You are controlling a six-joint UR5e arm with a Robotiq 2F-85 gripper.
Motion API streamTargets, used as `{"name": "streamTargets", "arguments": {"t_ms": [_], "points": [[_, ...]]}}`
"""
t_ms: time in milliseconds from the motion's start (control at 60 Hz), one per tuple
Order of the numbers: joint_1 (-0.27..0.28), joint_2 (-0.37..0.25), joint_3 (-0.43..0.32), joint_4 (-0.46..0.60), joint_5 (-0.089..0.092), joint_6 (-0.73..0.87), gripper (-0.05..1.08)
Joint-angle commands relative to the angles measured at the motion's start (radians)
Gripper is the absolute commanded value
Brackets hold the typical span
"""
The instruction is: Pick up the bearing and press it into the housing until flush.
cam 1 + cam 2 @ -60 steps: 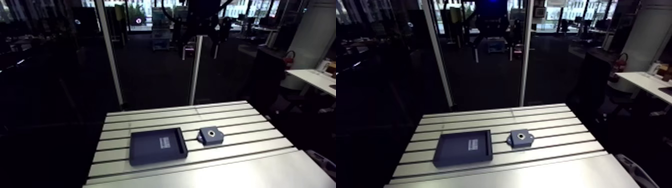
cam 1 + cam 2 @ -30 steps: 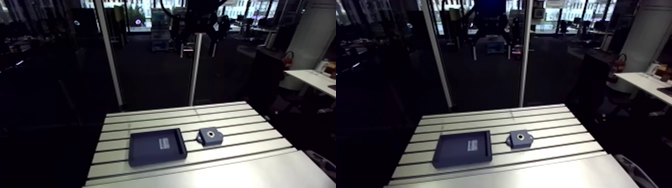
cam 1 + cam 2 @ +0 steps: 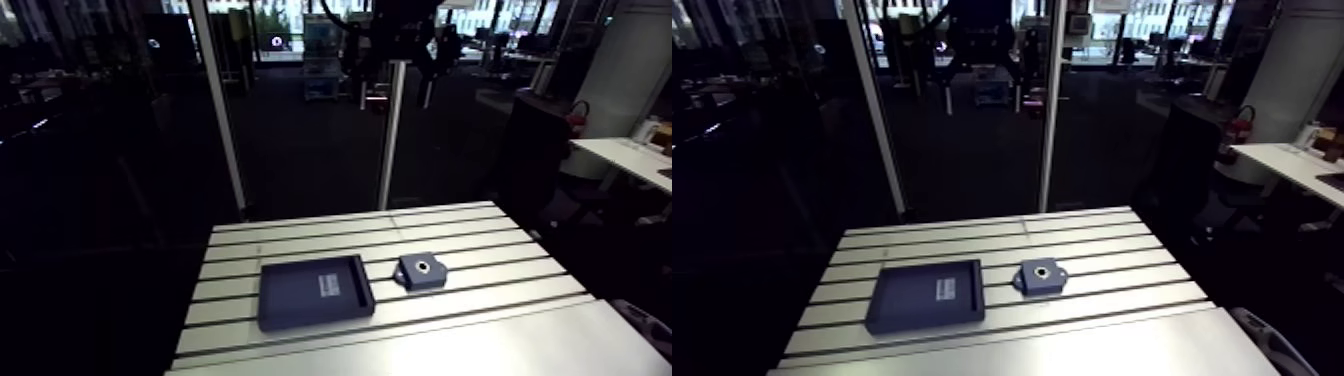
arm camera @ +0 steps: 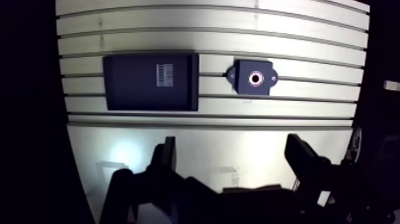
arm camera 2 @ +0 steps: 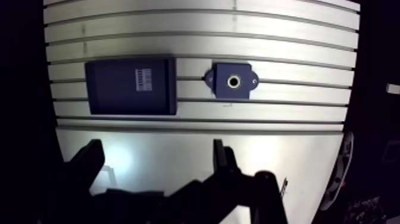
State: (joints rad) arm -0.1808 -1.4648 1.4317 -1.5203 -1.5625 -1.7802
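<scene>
Sitting on the table [image 3: 450, 225], the housing [image 3: 421, 271] shows in the arm view just right of centre in the lower half of the frame. It is a dark block lying flat, with 2 small ears and a round bore facing up. In the wrist view a pale ring edges that bore around a dark middle. Whether that ring is the bearing or the housing's own lip cannot be told, and the bearing cannot be picked out elsewhere.

Beside the housing, with a narrow strip of slotted metal between them, lies a shallow dark tray [image 4: 128, 89], at lower centre of the arm view. Its floor carries a small white label [image 4: 165, 75] with barcode-like stripes, near the side closest to the housing. Any writing on it is too small to read.

The gripper [image 4: 233, 156] hangs high over the table's plain, unslotted strip, well apart from both parts, which lie ahead of it. Its 2 fingers [image 4: 167, 156] stand wide, with only bare table showing between them.
</scene>
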Motion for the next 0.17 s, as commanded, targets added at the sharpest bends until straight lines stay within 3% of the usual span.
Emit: {"name": "streamTargets", "arguments": {"t_ms": [17, 167], "points": [[0.004, 0.001, 0.008, 0.001, 0.003, 0.000, 0.01], [0.004, -0.001, 0.009, 0.001, 0.003, 0.000, 0.01]]}}
